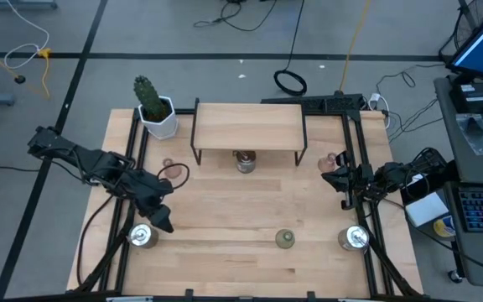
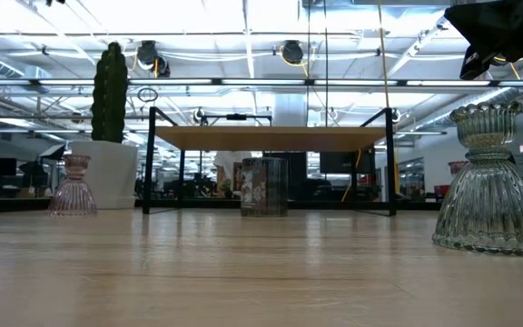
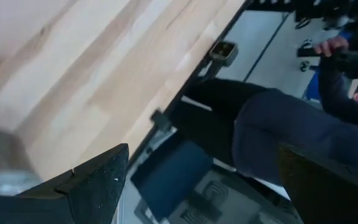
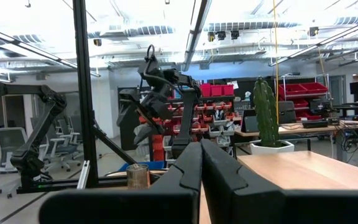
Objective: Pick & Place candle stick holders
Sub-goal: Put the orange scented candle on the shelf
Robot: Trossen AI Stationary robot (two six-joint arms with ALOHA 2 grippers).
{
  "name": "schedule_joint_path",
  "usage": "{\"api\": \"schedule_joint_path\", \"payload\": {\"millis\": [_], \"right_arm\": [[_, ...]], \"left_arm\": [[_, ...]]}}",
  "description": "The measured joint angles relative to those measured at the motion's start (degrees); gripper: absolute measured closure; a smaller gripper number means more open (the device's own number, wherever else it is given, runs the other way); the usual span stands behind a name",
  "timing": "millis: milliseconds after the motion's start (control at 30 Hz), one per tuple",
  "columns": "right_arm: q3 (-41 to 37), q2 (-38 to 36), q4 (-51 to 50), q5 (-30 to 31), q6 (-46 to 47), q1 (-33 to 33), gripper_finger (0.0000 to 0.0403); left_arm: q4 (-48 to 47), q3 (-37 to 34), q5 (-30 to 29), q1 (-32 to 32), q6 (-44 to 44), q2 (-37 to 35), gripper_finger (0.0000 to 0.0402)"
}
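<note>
Silver holder (image 1: 142,236) sits beside open left hand (image 1: 163,220).

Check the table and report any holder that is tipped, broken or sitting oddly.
Nothing stands out. The silvery holder under the wooden shelf, the green one and both pink glass holders stand upright, apparently undamaged.

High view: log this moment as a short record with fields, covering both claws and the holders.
left claw: open, above the table's near-left corner, beside a silvery holder
right claw: shut, at the table's right edge, holding nothing
under the wooden shelf: one silvery holder
near edge: olive-green holder, another silvery holder
pinkish glass holders: one at left, one at right
cactus: far-left corner
</note>
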Motion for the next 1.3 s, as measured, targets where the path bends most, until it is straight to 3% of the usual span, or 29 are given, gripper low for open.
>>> {"api": "schedule_joint_path", "payload": {"millis": [600, 900, 1067, 1300], "right_arm": [[0.0, 0.0, 0.0, 0.0, 0.0, 0.0, 0.0403], [0.0, 0.0, 0.0, 0.0, 0.0, 0.0, 0.0403], [0.0, 0.0, 0.0, 0.0, 0.0, 0.0, 0.0403], [0.0, 0.0, 0.0, 0.0, 0.0, 0.0, 0.0403]], "left_arm": [[-15.1, 0.0, -3.3, -0.6, -14.1, 0.0, 0.0007], [-28.1, 0.0, -7.2, -7.7, -22.5, 0.0, 0.0007], [-29.0, 0.0, -11.4, -11.6, -25.1, 1.8, 0.0007], [-28.9, 0.0, -11.1, -15.6, -24.3, 8.7, 0.0007]]}}
